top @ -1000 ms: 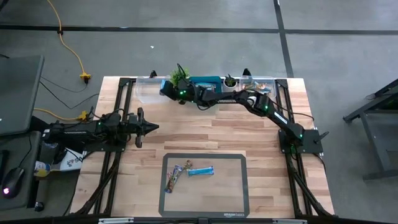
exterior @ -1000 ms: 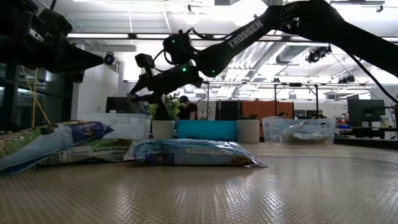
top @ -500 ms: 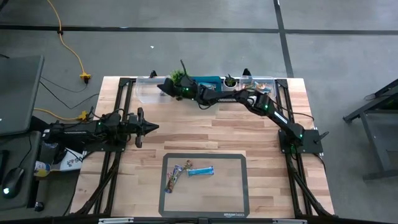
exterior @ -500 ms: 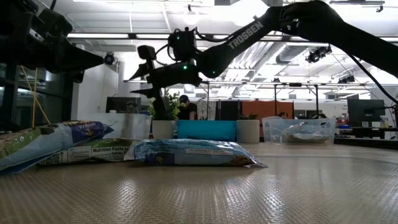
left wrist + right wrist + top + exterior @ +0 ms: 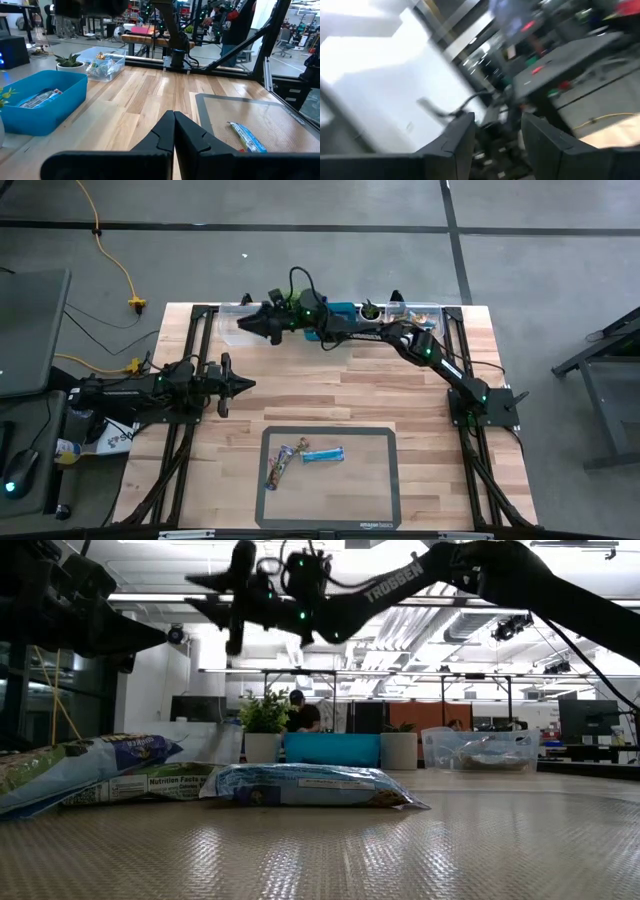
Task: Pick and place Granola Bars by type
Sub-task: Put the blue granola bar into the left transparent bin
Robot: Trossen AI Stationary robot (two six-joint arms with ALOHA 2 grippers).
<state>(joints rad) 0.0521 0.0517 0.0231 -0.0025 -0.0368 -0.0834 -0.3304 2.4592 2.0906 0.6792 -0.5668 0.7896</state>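
R gripper [image 5: 268,326] fingers apart, high over clear bin [image 5: 232,330].

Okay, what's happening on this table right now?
The right gripper hangs open and empty above the clear plastic bin at the table's far edge. The left gripper waits shut at the left side. Shiny wrapped granola bars lie on the grey-edged tan mat near the front; more sit in the blue bin.

high view looks straight down on the whole bench [image 5: 330,395]. low view sits at mat [image 5: 400,840] level, facing the room. both share the blue bin [image 5: 330,310].
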